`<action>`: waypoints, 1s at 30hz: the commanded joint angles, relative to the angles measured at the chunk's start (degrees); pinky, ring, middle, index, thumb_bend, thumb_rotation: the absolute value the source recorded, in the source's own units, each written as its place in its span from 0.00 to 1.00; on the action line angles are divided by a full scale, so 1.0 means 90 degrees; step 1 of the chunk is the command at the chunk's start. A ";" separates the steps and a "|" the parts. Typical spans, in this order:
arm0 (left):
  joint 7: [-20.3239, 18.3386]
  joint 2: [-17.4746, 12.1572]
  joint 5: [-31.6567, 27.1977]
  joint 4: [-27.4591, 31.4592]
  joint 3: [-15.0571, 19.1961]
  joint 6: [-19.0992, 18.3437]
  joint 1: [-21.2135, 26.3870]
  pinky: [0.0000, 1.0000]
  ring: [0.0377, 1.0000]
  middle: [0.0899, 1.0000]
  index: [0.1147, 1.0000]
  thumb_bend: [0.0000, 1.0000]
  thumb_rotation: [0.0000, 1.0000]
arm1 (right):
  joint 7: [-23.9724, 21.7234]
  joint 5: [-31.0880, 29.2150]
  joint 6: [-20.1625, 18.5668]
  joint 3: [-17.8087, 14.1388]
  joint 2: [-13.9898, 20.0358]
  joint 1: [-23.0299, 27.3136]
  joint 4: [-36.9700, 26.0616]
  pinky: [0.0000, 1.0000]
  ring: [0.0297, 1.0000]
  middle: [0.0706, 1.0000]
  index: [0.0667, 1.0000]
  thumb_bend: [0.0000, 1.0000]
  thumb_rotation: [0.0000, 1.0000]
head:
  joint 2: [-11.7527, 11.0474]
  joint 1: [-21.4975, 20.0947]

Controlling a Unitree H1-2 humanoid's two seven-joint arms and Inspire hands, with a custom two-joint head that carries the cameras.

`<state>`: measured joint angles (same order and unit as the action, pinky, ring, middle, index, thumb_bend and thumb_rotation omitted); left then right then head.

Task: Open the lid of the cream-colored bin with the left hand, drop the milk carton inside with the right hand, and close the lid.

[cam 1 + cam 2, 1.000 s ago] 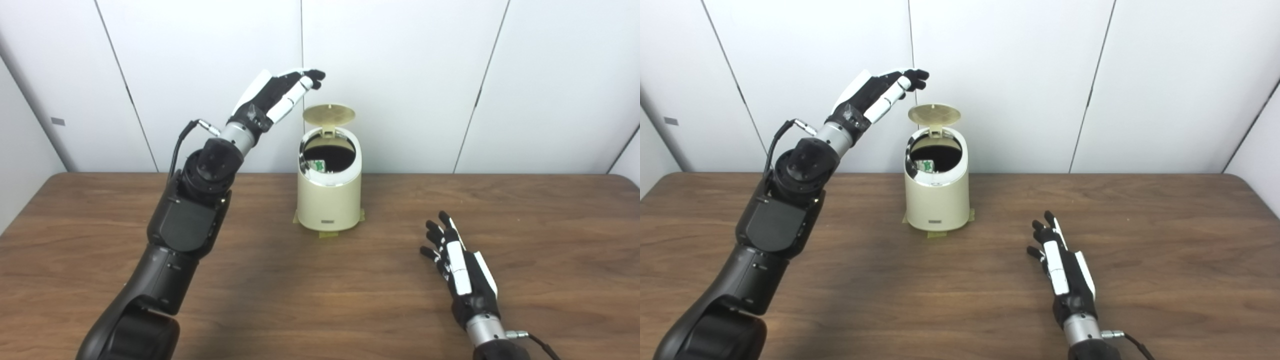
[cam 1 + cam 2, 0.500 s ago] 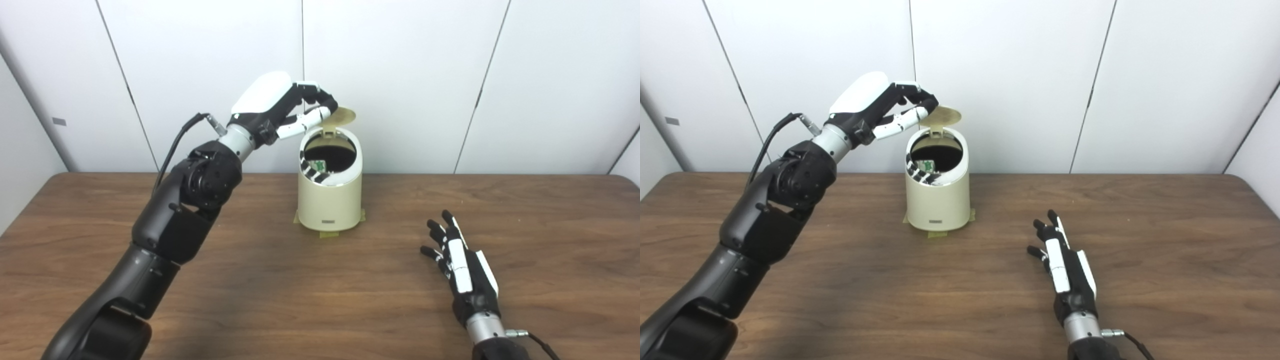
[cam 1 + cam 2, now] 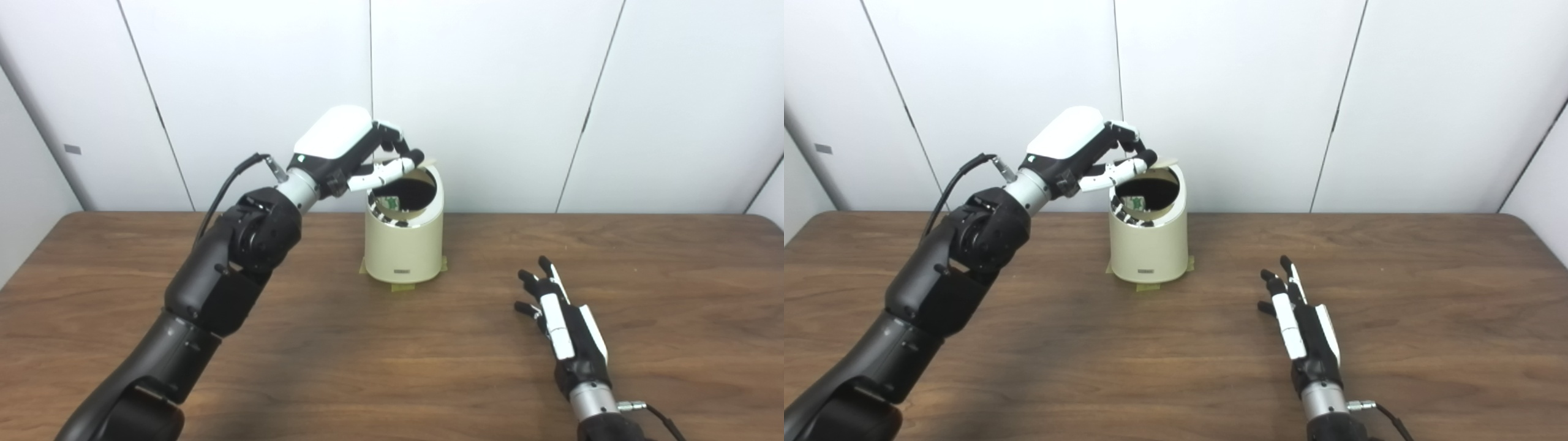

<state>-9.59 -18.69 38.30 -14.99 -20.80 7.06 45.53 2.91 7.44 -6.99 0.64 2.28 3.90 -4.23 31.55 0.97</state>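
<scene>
The cream-colored bin (image 3: 404,245) stands at the back middle of the wooden table (image 3: 392,361). Its lid (image 3: 429,163) is tilted partway down at the back rim, the opening still uncovered. My left hand (image 3: 352,150) rests on top of the lid with fingers curled, pressing it; it grips nothing. Inside the bin a bit of the milk carton (image 3: 388,201) shows, white and green, against the dark interior. My right hand (image 3: 563,324) is held above the table at the front right, fingers spread, holding nothing.
Yellow tape (image 3: 401,286) holds the bin's base to the table. White wall panels (image 3: 490,92) stand close behind the bin. Bare wood lies between the bin and the right hand.
My left hand has turned palm down and come down onto the lid, pushing it from upright to partway down. The right hand has barely shifted.
</scene>
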 commanded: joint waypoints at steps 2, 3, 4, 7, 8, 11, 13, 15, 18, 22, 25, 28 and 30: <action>0.0048 -0.0072 -0.0006 0.0166 0.0096 0.0097 0.0121 0.63 0.65 0.66 0.64 0.35 1.00 | 0.0175 0.0274 0.0239 -0.0031 0.0105 0.0207 0.0062 0.89 0.92 0.89 1.00 0.71 1.00 | 0.0001 0.0002; -0.0002 -0.0067 -0.0037 0.0196 0.0114 0.0077 0.0085 0.62 0.66 0.66 0.64 0.35 1.00 | 0.0201 0.0346 0.0249 -0.0023 0.0122 0.0215 0.0087 0.89 0.92 0.89 1.00 0.72 1.00 | 0.0024 -0.0005; -0.0052 -0.0062 -0.0064 0.0231 0.0131 0.0052 0.0049 0.62 0.67 0.67 0.64 0.35 1.00 | 0.0228 0.0426 0.0251 -0.0011 0.0137 0.0224 0.0109 0.88 0.91 0.89 1.00 0.73 1.00 | 0.0024 -0.0005; -0.0210 -0.0038 -0.0132 0.0331 0.0185 -0.0062 -0.0040 0.65 0.69 0.70 0.66 0.37 0.99 | 0.0278 0.0627 0.0207 0.0037 0.0168 0.0244 0.0132 0.88 0.90 0.88 1.00 0.74 1.00 | 0.0040 -0.0012; -0.0257 -0.0026 -0.0147 0.0357 0.0209 -0.0094 -0.0061 0.65 0.70 0.70 0.66 0.38 0.97 | 0.0283 0.0665 0.0199 0.0047 0.0173 0.0246 0.0133 0.88 0.90 0.88 1.00 0.74 1.00 | 0.0040 -0.0012; -0.0355 0.0031 -0.0217 0.0381 0.0247 -0.0152 -0.0141 0.65 0.70 0.71 0.67 0.37 0.88 | 0.0230 0.0734 0.0104 0.0089 0.0168 0.0239 0.0019 0.85 0.89 0.88 1.00 0.73 1.00 | 0.0055 -0.0043; -0.0420 0.0047 -0.0250 0.0394 0.0244 -0.0197 -0.0176 0.64 0.69 0.71 0.68 0.36 0.84 | 0.0210 0.0768 0.0067 0.0112 0.0165 0.0228 -0.0032 0.84 0.89 0.88 1.00 0.72 1.00 | 0.0066 -0.0051; -0.0451 0.0058 -0.0239 0.0391 0.0226 -0.0194 -0.0204 0.64 0.70 0.72 0.69 0.35 0.79 | 0.0196 0.0770 0.0024 0.0112 0.0149 0.0220 -0.0066 0.85 0.90 0.88 1.00 0.70 1.00 | 0.0076 -0.0048; -0.0474 0.0092 -0.0208 0.0375 0.0203 -0.0213 -0.0235 0.65 0.70 0.72 0.69 0.34 0.72 | 0.0189 0.0772 -0.0013 0.0110 0.0127 0.0204 -0.0117 0.84 0.90 0.88 1.00 0.70 1.00 | 0.0087 -0.0074; -0.0532 0.0045 0.0032 0.0408 0.0047 -0.0201 -0.0247 0.68 0.72 0.72 0.70 0.33 0.69 | 0.0211 0.0805 -0.0042 0.0107 0.0114 0.0195 -0.0165 0.85 0.89 0.87 1.00 0.69 1.00 | 0.0124 -0.0103; -0.0410 -0.0077 0.0424 0.0389 -0.0199 0.0115 -0.0217 0.72 0.71 0.71 0.70 0.33 0.71 | 0.0204 0.0764 -0.0032 0.0097 0.0107 0.0188 -0.0187 0.86 0.90 0.87 1.00 0.67 1.00 | 0.0147 -0.0107; -0.0342 -0.0133 0.0636 0.0339 -0.0339 0.0306 -0.0199 0.75 0.70 0.69 0.69 0.33 0.73 | 0.0204 0.0765 -0.0104 0.0093 0.0087 0.0174 -0.0249 0.86 0.90 0.87 1.00 0.67 1.00 | 0.0170 -0.0121; -0.0243 -0.0161 0.0814 0.0264 -0.0445 0.0456 -0.0185 0.77 0.70 0.69 0.68 0.34 0.77 | 0.0207 0.0757 -0.0133 0.0093 0.0079 0.0173 -0.0270 0.87 0.90 0.87 1.00 0.67 1.00 | 0.0179 -0.0126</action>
<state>-11.95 -19.71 44.38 -12.43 -23.87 9.14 41.25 4.45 14.15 -8.72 1.79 3.04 4.41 -5.04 33.13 -0.09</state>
